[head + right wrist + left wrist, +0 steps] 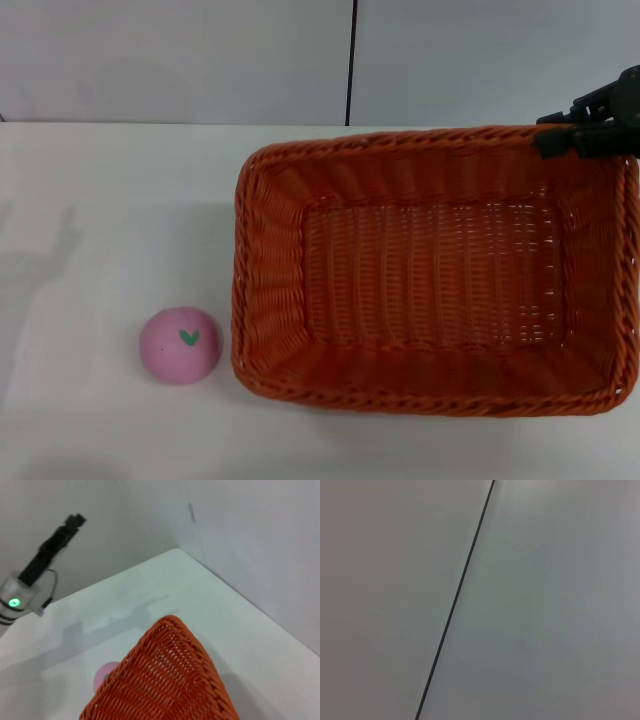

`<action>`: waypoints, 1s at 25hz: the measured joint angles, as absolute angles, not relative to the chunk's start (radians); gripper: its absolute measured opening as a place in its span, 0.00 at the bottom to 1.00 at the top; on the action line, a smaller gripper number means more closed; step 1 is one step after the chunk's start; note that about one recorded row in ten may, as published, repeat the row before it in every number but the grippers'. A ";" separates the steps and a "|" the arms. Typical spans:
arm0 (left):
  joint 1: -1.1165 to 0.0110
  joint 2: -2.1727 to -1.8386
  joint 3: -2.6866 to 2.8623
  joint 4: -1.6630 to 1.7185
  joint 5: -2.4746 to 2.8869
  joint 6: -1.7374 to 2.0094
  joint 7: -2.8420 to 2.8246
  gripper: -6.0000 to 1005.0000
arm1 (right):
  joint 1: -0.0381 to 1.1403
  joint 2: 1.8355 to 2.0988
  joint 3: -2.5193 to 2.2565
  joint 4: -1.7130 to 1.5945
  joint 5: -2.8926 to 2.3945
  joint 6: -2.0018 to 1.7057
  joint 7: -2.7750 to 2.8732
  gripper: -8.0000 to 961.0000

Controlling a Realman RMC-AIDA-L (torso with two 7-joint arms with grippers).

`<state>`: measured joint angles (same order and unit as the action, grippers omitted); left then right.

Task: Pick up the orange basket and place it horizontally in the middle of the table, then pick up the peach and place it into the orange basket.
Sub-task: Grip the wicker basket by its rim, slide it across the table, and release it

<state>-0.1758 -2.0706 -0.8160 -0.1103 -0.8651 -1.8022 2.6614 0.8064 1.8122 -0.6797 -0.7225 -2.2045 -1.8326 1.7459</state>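
peach [180, 346] on table [100, 200], just left of basket [430, 270]

No readable text anywhere; the peach [180, 346] bears only a green heart (seemingly a leaf mark).

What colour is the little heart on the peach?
Green, on the pink peach. The head view shows it best.

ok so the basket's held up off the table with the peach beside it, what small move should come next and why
Probably the right gripper should keep hold of the far right corner of the orange basket and bring the basket left and toward the front, lowering it. The basket is still held up off the table, right of center, and it is empty. The peach sits on the table just off the basket's left end. The left gripper is raised well away.
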 joint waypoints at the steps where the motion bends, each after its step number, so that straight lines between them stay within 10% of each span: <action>1: -0.176 -2.070 -0.816 -0.112 -0.865 -1.802 2.661 0.84 | 0.808 1.812 -0.680 -0.721 -2.201 -1.838 1.735 0.18; 25: -0.178 -2.071 -0.813 -0.117 -0.865 -1.781 2.661 0.83 | 0.835 1.847 -0.780 -0.630 -2.211 -1.715 1.673 0.18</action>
<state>-0.1779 -2.0709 -0.8130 -0.1168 -0.8651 -1.7814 2.6610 0.8355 1.8474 -0.7802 -0.6297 -2.2111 -1.7154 1.6730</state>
